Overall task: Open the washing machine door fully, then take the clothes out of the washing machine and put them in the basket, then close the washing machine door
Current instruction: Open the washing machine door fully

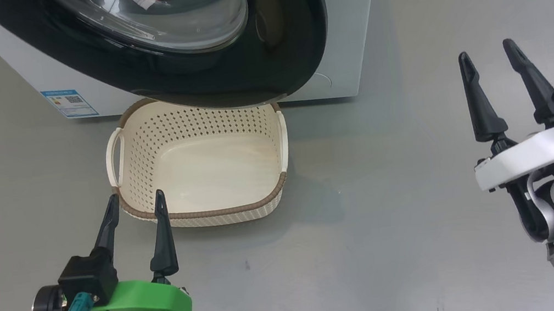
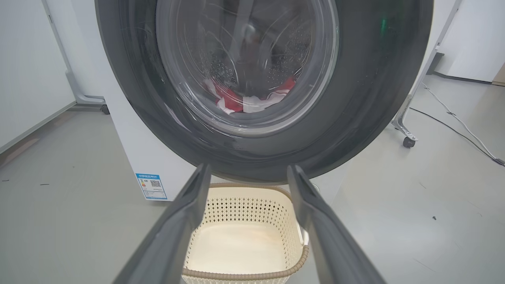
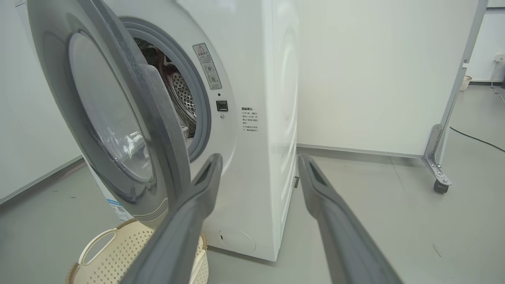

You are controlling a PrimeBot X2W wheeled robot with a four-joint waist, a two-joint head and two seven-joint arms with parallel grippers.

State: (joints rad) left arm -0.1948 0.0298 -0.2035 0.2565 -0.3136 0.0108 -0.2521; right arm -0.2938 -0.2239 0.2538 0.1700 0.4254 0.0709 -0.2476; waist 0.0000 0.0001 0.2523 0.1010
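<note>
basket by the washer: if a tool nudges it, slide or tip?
Probably slides: the basket is empty and made of perforated plastic, so it is likely light, and the floor looks smooth. Tipping seems unlikely, since it sits low and wide. Its thin walls may flex if squeezed at the rim.
</note>
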